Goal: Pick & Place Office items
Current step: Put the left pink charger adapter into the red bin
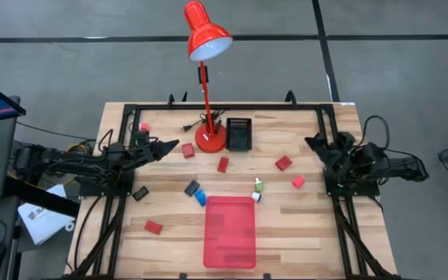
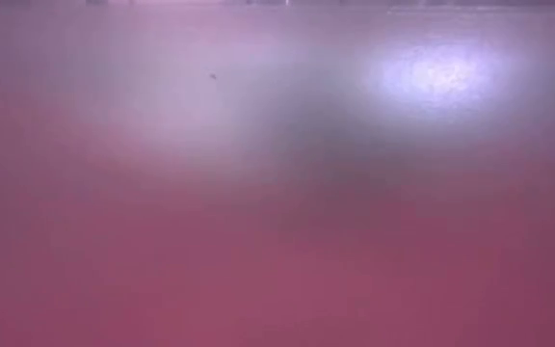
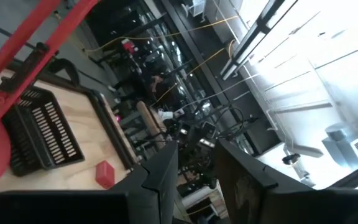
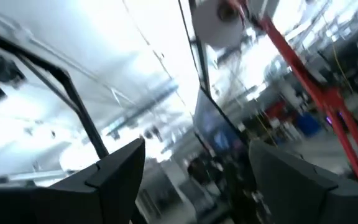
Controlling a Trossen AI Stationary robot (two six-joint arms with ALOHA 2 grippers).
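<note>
While the left gripper is held partly open and empty, the right gripper is spread wide; small office items (mostly red blocks) are scattered across the desk.

A tall red metal desk lamp and a black slotted plastic basket stand side by side near the wooden table's far edge, a flat red rectangular tray at its near edge.

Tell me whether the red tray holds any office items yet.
Empty. In the high view the red tray shows only its bare surface; the blocks, such as the red block and the blue block, lie on the table outside it.
</note>
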